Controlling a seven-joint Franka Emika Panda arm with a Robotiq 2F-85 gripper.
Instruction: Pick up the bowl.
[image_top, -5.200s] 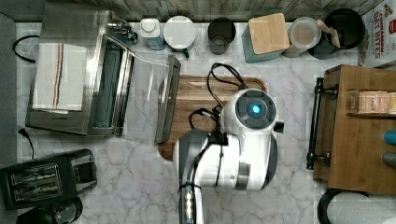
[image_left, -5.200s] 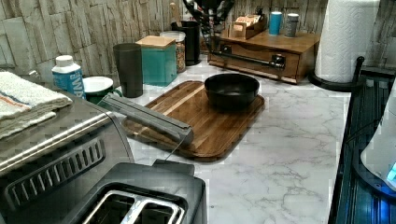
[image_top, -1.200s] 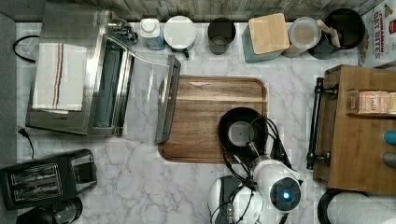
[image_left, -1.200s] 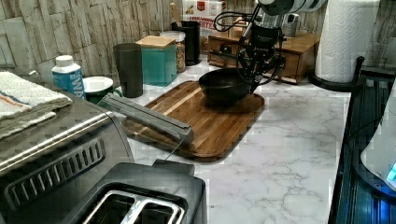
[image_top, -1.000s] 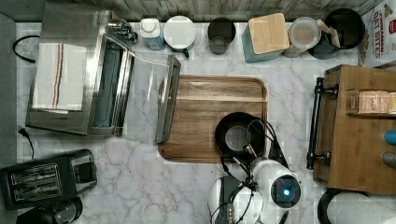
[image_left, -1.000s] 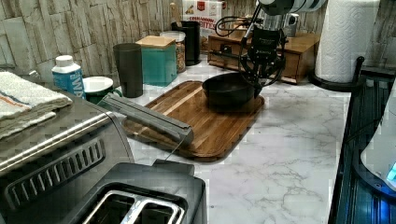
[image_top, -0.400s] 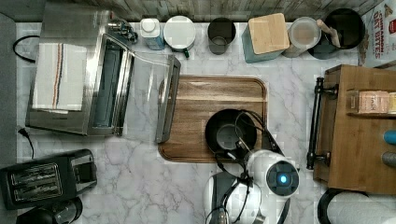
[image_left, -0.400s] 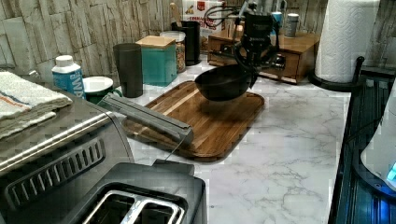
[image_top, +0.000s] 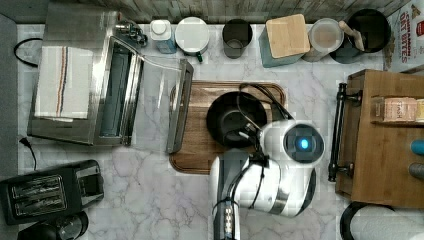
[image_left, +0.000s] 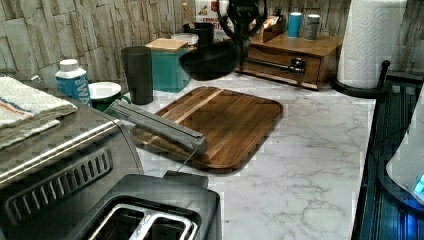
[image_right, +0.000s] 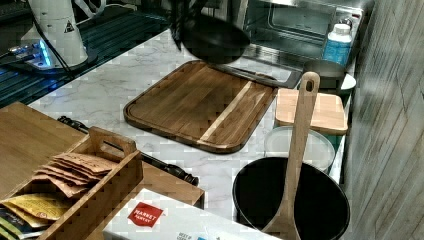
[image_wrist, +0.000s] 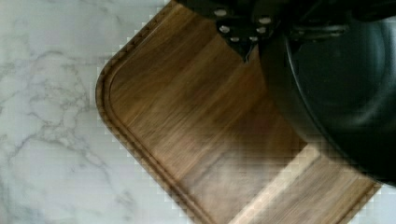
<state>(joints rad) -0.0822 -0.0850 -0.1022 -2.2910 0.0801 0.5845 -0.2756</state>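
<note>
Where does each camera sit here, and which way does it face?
Top view: overhead, looking straight down on the wooden board; shows the arm's white body and the bowl.
Left view: low behind the toaster, facing across the board toward the back wall; the bowl hangs above it.
Right view: by the utensil pot, facing the oven.
Wrist view: on the arm, looking down at the board past the tool.
Left and right views share the lifted bowl over the board.

Wooden board (image_top: 200, 150) on marble counter (image_top: 145, 200); toaster (image_top: 45, 192) near toaster oven (image_top: 80, 75).
</note>
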